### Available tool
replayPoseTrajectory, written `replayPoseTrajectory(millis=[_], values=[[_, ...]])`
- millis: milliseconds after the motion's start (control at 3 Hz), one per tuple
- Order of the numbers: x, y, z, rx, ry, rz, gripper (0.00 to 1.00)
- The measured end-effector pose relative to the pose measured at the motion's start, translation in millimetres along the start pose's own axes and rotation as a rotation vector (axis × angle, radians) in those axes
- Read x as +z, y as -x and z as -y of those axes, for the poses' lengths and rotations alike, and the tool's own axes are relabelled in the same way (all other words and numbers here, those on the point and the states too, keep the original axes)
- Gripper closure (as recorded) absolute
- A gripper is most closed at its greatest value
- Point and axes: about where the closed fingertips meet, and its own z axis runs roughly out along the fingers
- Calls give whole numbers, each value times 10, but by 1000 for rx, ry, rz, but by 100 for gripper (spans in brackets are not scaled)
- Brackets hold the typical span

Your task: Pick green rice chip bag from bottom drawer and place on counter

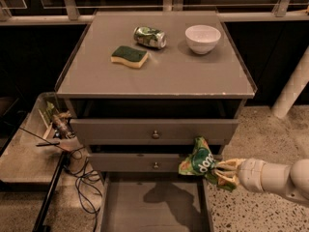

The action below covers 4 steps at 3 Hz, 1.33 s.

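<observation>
My gripper (223,174) comes in from the right on a white arm and is shut on the green rice chip bag (199,161). It holds the bag in the air above the right side of the open bottom drawer (154,207), in front of the two upper drawers. The bag's shadow falls on the drawer's grey floor. The counter (159,69) is the grey square top of the cabinet, well above the bag.
On the counter lie a green-and-yellow sponge (129,56), a green can (149,36) on its side and a white bowl (203,38). A low side shelf (29,149) with clutter and cables stands at the left. A white post (293,88) rises at the right.
</observation>
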Motion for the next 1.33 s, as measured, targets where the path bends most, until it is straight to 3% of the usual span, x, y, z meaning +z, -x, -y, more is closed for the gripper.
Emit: replayPoseTrajectory(millis=[333, 667, 1000, 1333], values=[[-108, 120, 28, -41, -17, -23, 100], [-459, 521, 104, -133, -68, -24, 100], [-968, 1050, 173, -235, -120, 17, 100], [-1320, 1581, 150, -341, -138, 43, 100]])
